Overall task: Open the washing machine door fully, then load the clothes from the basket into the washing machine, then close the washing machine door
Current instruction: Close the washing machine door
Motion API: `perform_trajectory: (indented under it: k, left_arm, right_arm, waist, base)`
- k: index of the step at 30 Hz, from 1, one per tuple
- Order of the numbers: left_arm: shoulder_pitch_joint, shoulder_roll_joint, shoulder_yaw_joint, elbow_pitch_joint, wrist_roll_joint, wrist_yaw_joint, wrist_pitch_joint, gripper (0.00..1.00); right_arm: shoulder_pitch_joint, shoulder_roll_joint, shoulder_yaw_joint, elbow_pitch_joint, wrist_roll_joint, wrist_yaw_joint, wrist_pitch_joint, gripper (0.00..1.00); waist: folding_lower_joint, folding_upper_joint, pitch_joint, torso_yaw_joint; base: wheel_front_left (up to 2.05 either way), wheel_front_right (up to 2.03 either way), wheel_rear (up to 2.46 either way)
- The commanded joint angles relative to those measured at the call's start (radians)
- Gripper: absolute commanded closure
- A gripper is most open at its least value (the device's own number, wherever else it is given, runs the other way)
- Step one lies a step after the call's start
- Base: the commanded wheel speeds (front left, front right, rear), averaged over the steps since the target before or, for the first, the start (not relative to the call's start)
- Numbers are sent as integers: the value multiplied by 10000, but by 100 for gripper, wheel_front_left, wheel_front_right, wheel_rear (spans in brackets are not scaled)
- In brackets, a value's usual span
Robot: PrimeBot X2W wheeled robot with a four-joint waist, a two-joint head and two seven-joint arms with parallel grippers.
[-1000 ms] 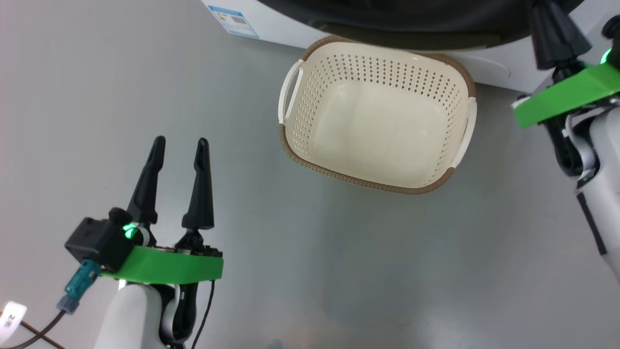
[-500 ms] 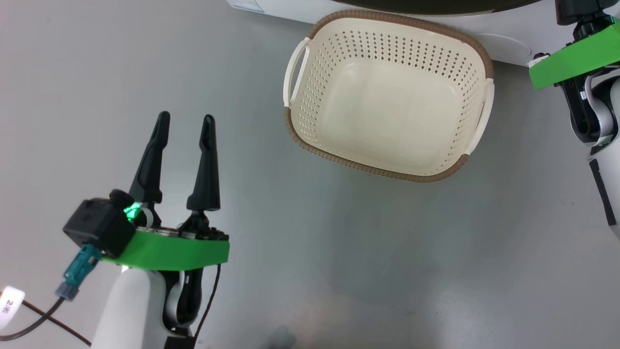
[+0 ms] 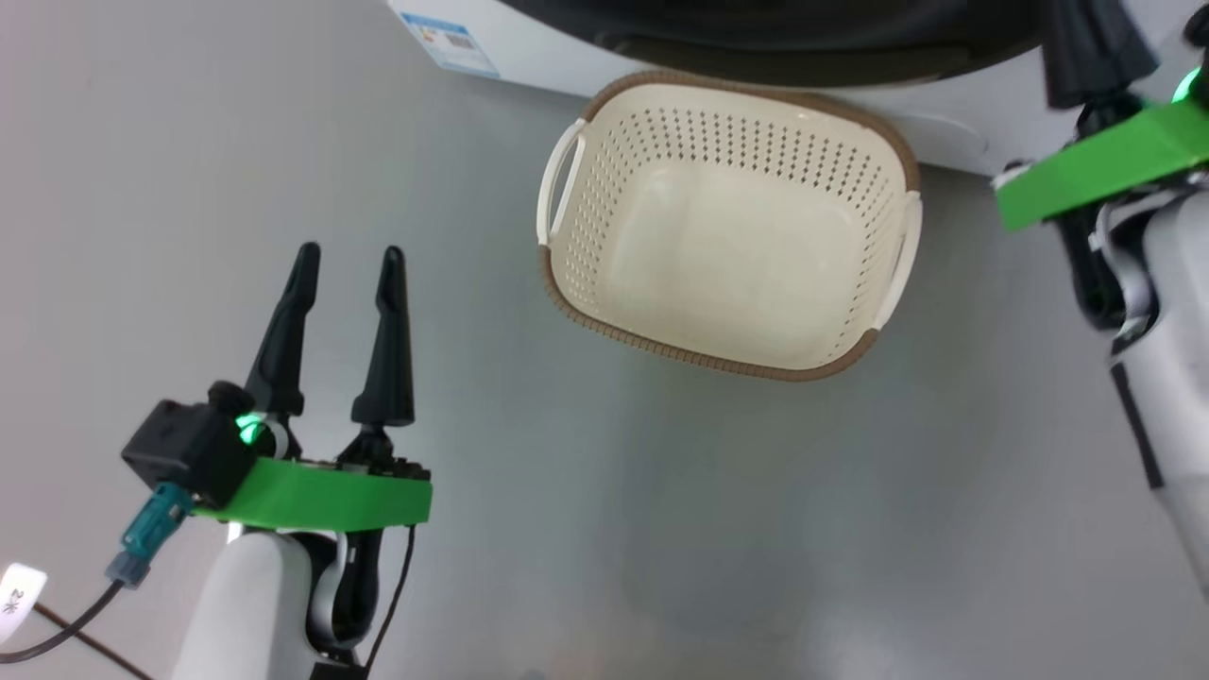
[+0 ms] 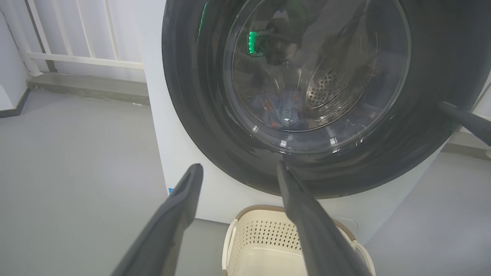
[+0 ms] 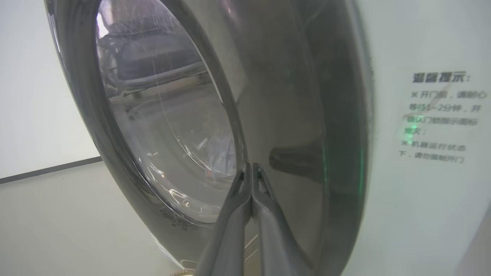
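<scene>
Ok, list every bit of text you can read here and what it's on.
"温馨提示:" heads the printed notice on the front of the washing machine.
The smaller lines under that heading are too blurred to read reliably.
"2米" is on the white tag at the head view's lower left.
The print on the blue label sticker on the machine is too small to read.

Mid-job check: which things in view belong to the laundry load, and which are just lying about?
Job: washing machine; washing machine door; basket, empty; clothes, behind the door glass; left gripper, open; right gripper, shut, by the door rim.
Lying about: white railing; cable tag; printed notice; blue label.
</scene>
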State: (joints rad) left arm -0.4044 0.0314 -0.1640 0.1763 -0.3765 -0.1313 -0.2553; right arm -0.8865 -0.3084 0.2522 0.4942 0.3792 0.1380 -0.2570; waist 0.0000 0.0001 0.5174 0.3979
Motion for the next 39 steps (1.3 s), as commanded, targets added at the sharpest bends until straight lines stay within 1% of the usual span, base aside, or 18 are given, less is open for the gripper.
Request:
perform_trajectory:
  k: [1, 3, 4, 6, 8, 9, 10, 17, 25, 39]
  left_arm:
    - [298, 420, 412, -67, 54, 6, -65, 0]
    - [366, 450, 449, -2, 41, 6, -65, 0]
    - [500, 522, 558, 135, -3, 6, -65, 0]
    - [620, 624, 656, 257, -22, 6, -65, 0]
    - [744, 725, 738, 360, -20, 6, -65, 0]
    - [809, 777, 775, 406, -15, 6, -65, 0]
    - [873, 826, 801, 448, -8, 6, -65, 0]
    - [1391, 1211, 1003, 764, -6, 6, -65, 0]
    - [1874, 1587, 1192, 892, -1, 6, -65, 0]
    - [2544, 1857, 1669, 956, 93, 6, -65, 0]
  right_arm:
    - [547, 299, 76, -336, 118, -73, -48, 100]
    - [721, 345, 44, -391, 157, -73, -48, 100]
    - [1107, 417, 38, -507, 191, -73, -48, 72]
    - [1487, 488, 19, -596, 223, -73, -48, 51]
    - [1837, 558, -30, -647, 254, -73, -48, 11]
    - [2004, 598, -46, -669, 269, -73, -48, 3]
    - [2161, 631, -52, -681, 279, -73, -48, 0]
    - [3146, 968, -348, -754, 332, -73, -48, 0]
    - [4188, 1125, -775, -794, 332, -73, -48, 0]
    - [5532, 1343, -1202, -925, 260, -73, -48, 0]
  waist:
    - [0, -1, -428, -261]
    - [0, -1, -553, -313]
    - [0, -1, -804, -417]
    - [0, -1, -1042, -544]
    - [0, -1, -1280, -680]
    - [0, -1, -1392, -754]
    - [0, -1, -1500, -825]
    - [0, -1, -2208, -1500]
    - [0, -1, -2885, -2221]
    - [0, -1, -3706, -3336]
  base:
    - [0, 0, 0]
    - [0, 0, 0]
    - [0, 0, 0]
    - [0, 0, 0]
    - [0, 0, 0]
    - [0, 0, 0]
    - [0, 0, 0]
    - [0, 0, 0]
    - [0, 0, 0]
    - [0, 0, 0]
